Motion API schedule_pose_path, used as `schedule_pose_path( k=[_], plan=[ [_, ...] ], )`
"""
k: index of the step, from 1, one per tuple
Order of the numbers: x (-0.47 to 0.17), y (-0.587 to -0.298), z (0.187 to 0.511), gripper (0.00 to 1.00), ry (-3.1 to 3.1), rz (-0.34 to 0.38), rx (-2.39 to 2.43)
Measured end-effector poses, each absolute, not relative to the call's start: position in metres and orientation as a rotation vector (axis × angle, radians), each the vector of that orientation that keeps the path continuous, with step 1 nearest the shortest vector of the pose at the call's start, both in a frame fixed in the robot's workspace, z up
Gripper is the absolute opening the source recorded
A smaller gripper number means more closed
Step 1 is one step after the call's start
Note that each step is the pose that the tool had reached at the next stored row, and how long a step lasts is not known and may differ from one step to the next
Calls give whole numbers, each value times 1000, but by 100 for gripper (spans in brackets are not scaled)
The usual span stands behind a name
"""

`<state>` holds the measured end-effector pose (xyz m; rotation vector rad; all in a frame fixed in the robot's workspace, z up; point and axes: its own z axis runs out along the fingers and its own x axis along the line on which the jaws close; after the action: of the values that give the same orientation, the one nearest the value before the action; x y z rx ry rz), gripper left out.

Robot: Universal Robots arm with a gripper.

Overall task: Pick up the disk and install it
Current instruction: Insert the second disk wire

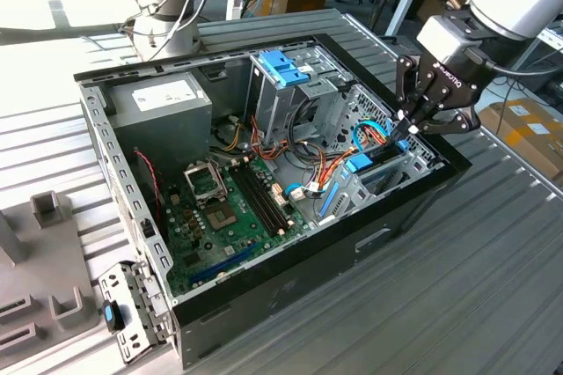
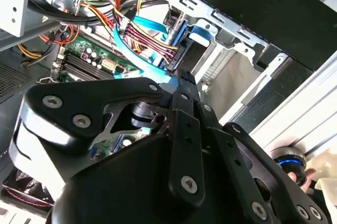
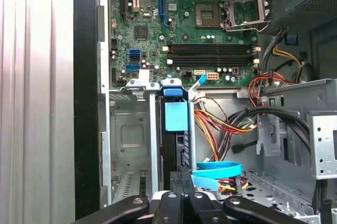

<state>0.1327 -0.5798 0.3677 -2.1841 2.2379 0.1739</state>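
The disk (image 1: 374, 164) sits edge-on in its bay, my pincer (image 1: 406, 124) shut by its end; it's stiff, heavy, shock-sensitive, so I'd grip the rails.

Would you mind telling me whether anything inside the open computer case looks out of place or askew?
Nothing stands out. The disk stands upright in its bay beside the motherboard, with the gripper over it. The loose cables look like ordinary wiring.
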Motion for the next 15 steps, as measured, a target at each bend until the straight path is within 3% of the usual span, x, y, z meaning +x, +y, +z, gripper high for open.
schedule_pose_path(
  k=[11,14,15],
  plan=[
    [133,-580,368,11,2240,169,-2186],
    [133,-579,368,30,2240,169,-2186],
    [133,-579,368,30,2240,169,-2186]
  ],
)
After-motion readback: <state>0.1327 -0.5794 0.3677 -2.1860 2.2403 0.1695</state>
